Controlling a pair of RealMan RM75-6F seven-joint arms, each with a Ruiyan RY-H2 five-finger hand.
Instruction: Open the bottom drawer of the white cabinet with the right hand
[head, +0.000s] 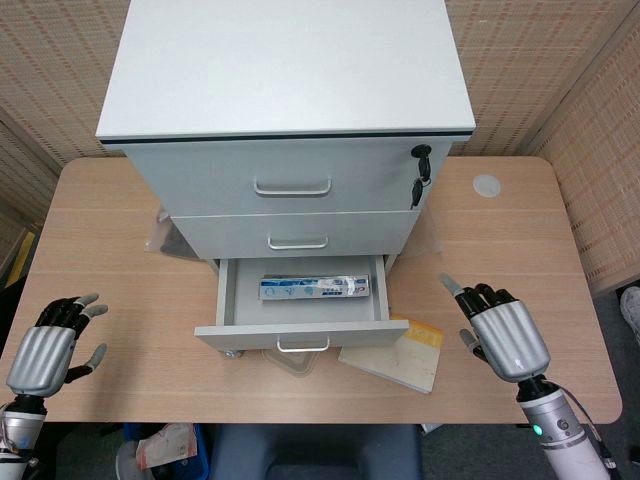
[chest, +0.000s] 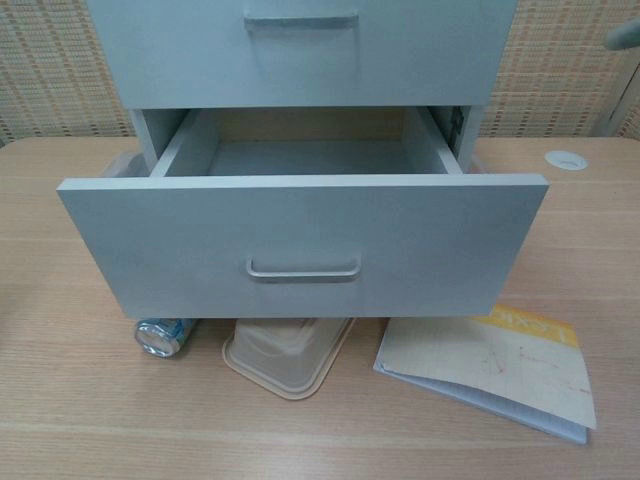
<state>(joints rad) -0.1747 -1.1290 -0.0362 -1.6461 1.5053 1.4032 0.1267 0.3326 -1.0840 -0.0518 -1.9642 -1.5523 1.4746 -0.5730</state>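
Observation:
The white cabinet (head: 285, 70) stands at the back of the table. Its bottom drawer (head: 300, 335) is pulled out, with a blue and white box (head: 314, 288) lying inside. From the chest view the drawer front (chest: 300, 245) and its metal handle (chest: 303, 268) face me. My right hand (head: 503, 335) hovers to the right of the drawer, apart from it, fingers spread and holding nothing. Only a fingertip (chest: 623, 36) shows at the chest view's top right edge. My left hand (head: 48, 350) is at the table's front left corner, fingers apart and holding nothing.
A notebook (chest: 490, 370) lies under the drawer's right corner. A beige food tray (chest: 285, 358) and a can (chest: 160, 335) lie beneath the drawer. Keys (head: 421, 175) hang from the top drawer lock. A round grommet (head: 487, 185) sits at the back right.

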